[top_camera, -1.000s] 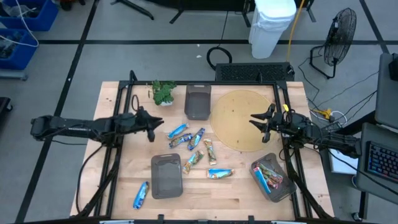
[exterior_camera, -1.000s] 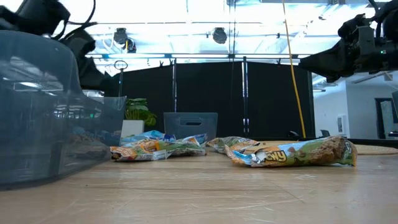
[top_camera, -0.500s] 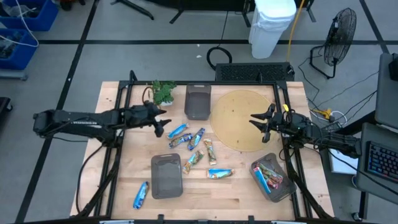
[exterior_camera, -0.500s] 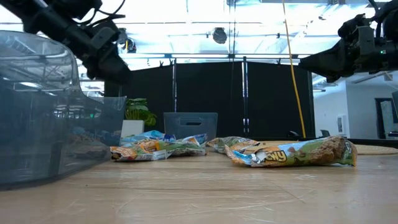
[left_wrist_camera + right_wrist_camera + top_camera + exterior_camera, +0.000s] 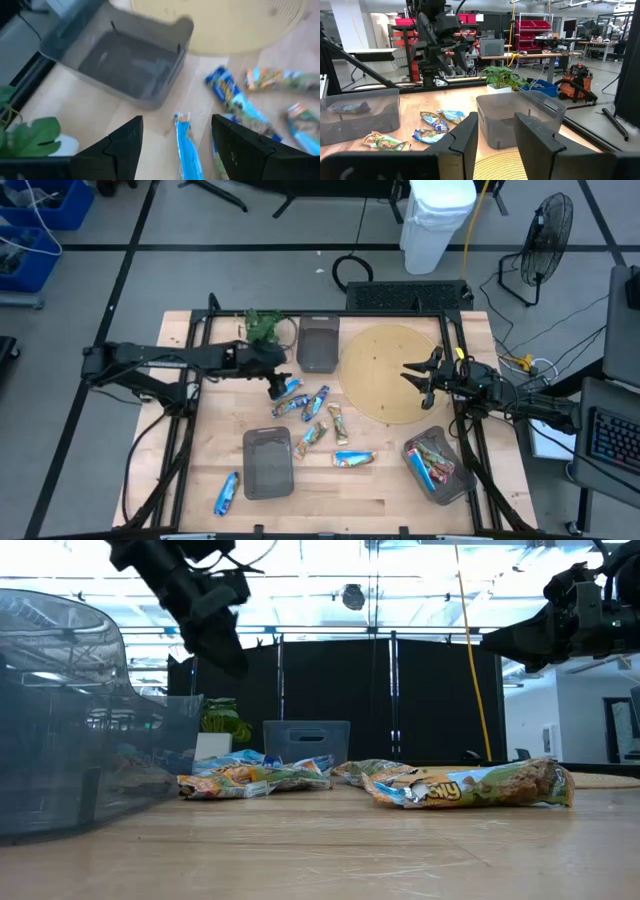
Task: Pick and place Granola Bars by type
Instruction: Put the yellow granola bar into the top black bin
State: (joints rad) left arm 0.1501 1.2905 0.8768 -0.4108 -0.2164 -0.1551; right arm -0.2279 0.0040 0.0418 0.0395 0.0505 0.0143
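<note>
Left gripper (image 5: 277, 385) is held above a blue bar (image 5: 287, 390) at the table's middle, fingers (image 5: 125, 145) spread apart with the bar (image 5: 187, 145) seen between them, nothing clamped. Loose granola bars (image 5: 318, 418) are clustered mid-table, one blue bar (image 5: 226, 492) lies near the front left corner, several sit in the bin (image 5: 438, 465) at the front right. Right gripper (image 5: 420, 378) is parked over the round mat (image 5: 385, 360), fingers (image 5: 465, 142) part-open, holding nothing.
</note>
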